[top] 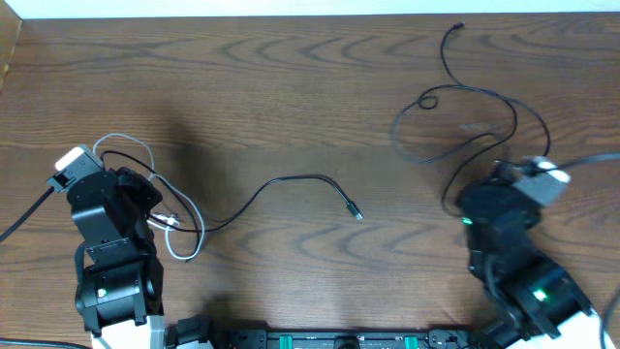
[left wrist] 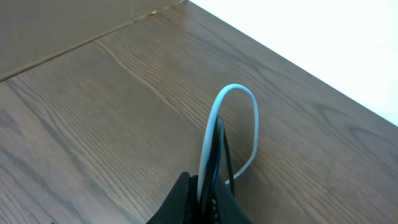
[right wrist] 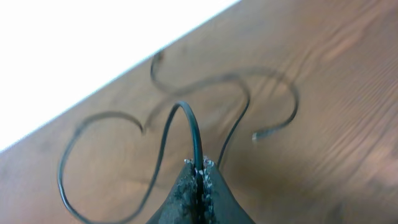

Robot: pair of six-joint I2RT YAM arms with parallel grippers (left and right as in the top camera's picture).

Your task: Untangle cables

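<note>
The left end effector (left wrist: 208,190) is clenched on the white cable (left wrist: 213,112) (a black cord (left wrist: 221,146) too). The right end effector (right wrist: 200,168) grasps another black cable (right wrist: 194,127).

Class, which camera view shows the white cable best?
Overhead: it shows the white cable looping beside the left arm. The left wrist view shows only one loop pinched in the left gripper; the right wrist view shows none.

Matte black arms (top: 114,228), green lights (top: 539,294)

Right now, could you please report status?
Left gripper: jaws shut on white cable plus middle black cable. Right gripper: jaws shut on right black cable. Nothing blocking.
</note>
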